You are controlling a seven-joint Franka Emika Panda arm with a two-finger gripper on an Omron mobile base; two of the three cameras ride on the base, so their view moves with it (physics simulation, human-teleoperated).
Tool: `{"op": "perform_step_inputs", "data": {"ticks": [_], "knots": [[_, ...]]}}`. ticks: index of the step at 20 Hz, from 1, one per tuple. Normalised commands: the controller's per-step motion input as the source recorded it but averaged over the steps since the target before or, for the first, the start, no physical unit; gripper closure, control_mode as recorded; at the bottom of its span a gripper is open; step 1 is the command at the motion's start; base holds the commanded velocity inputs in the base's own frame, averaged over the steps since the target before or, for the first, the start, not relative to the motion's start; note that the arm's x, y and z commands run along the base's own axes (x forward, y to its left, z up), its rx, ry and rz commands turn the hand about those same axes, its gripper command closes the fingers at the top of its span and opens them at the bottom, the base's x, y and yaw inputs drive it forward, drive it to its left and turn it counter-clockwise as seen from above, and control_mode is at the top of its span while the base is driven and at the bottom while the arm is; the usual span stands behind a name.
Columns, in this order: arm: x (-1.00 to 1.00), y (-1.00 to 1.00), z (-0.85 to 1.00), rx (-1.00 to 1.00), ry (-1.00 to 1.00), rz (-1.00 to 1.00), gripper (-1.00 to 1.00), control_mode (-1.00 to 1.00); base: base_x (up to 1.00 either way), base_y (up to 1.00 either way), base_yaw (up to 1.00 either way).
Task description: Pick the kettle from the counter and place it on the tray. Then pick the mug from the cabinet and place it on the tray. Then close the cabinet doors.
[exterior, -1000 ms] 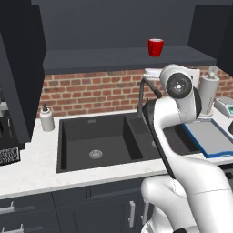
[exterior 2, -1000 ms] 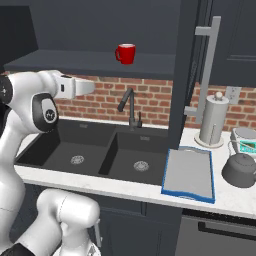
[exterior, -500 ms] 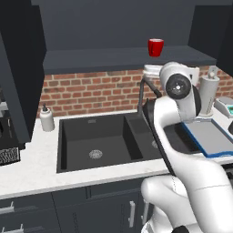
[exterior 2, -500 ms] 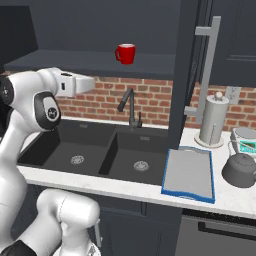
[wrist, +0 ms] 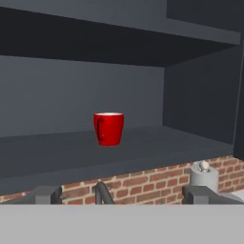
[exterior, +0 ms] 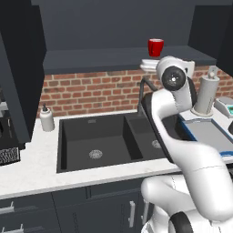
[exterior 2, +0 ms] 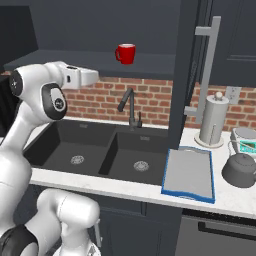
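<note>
Hand view: gripper (wrist: 122, 198) is standing with jaws fully apart, holding nothing, facing the mug (wrist: 108, 128) on the cabinet (wrist: 57, 157) shelf. Advance level, straddling the mug body beside its handle.

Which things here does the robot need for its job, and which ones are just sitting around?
For the job:
kettle, on the counter, not yet on the tray
mug, on the cabinet shelf
cabinet door, open
gripper, open, facing the mug

Just sitting around:
sink
tap
paper towel roll
soap bottle
kitchen scale
</note>
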Motion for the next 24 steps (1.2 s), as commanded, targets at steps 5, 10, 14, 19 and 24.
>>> {"op": "perform_step_inputs", "data": {"ticks": [5,10,14,19,24], "knots": [[0.33,0.0,0.0,0.0,0.0,0.0,-1.0,-1.0,0.0,0.0,0.0],[0.35,0.0,0.0,0.0,0.0,-0.01,-1.0,-1.0,0.0,0.0,0.0],[0.45,0.0,0.05,0.0,0.0,-0.01,-1.0,-1.0,0.0,0.0,0.0],[0.53,-0.01,0.01,0.0,0.0,-0.02,-1.0,-1.0,0.0,0.0,0.0],[0.55,0.0,0.0,0.0,0.0,-0.05,-1.0,-1.0,0.0,0.0,0.0]]}}
